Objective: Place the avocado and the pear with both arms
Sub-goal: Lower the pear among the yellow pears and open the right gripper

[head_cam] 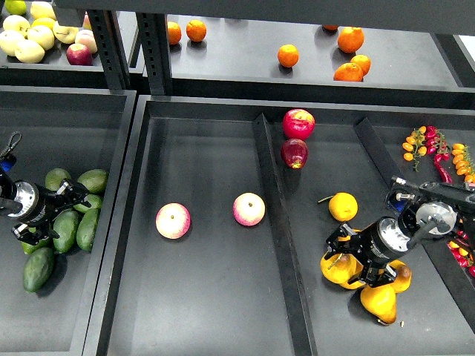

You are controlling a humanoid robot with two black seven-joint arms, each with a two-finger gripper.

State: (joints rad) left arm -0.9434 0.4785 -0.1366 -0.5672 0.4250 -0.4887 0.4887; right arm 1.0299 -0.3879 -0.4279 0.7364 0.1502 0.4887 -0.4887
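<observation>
Fingers [74, 194] touch green fruits [67, 226]; right fingers [335, 245] straddle golden pear [338, 268].

No readable text, label, brand or number shows on anything here.

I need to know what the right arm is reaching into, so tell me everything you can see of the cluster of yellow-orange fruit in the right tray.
The yellow-orange fruit cluster lies low in the right tray: several smooth, glossy, rounded pieces pressed together, one tapering toward a stem end. The right gripper sits on top of them, black jaws spread around one piece and hiding part of it. A separate round yellow fruit with a short stem lies apart, further back.
</observation>
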